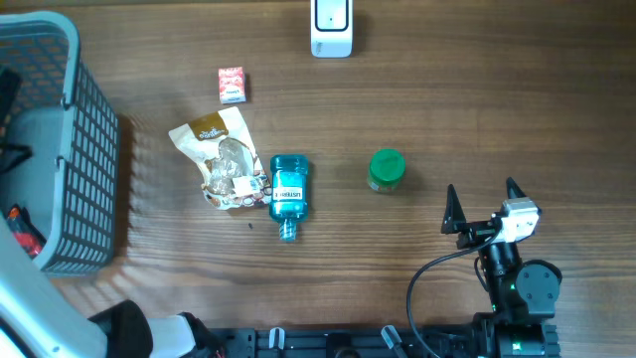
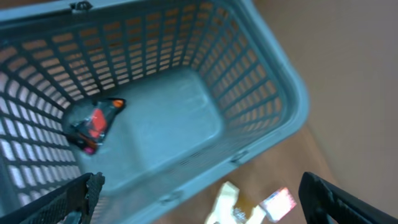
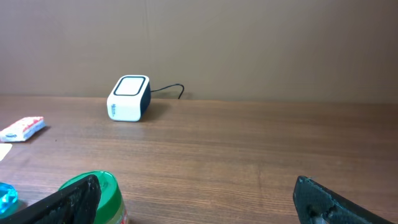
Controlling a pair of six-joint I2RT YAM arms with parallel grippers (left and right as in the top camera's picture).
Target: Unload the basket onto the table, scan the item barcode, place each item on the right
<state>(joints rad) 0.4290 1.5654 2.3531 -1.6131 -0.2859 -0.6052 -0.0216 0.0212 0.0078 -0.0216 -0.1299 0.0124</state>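
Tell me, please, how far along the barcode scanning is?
Possibly one done: a red item lies in the basket. Nothing is in hand: the left gripper and right gripper are open and empty. Left: the mouthwash bottle, green jar, snack bag and red box lie on the table, away from the scanner.

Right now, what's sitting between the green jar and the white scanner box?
Nothing: just bare table between the green jar and the white scanner, as the overhead view shows.

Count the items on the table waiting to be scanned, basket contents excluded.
4: red packet at the back, snack bag, blue bottle right beside it, green-lidded jar farther right. None seem hidden.
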